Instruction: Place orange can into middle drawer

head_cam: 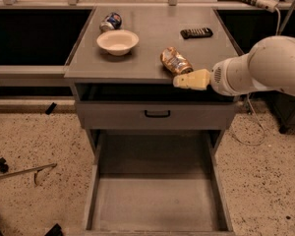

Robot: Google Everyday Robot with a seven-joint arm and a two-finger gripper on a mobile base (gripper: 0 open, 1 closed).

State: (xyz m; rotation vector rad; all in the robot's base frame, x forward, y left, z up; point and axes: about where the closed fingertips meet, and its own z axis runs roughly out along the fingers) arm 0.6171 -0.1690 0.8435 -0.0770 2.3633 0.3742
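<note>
The orange can (pixel 175 60) lies on its side on the grey counter top (pixel 152 33), near the front edge, right of centre. My gripper (pixel 182 80) comes in from the right on a white arm (pixel 265 65). Its cream tip sits at the counter's front edge, just in front of the can and a little below it. I cannot tell whether it touches the can. The middle drawer (pixel 157 200) is pulled out wide below, with a bare grey floor and low side walls.
A cream bowl (pixel 117 42) and a blue-and-white can (pixel 110 21) are at the counter's left back. A black remote (pixel 196 32) lies at the right back. A shut grey drawer front with a black handle (pixel 157 114) sits above the open drawer. The floor is speckled, with cables at the right.
</note>
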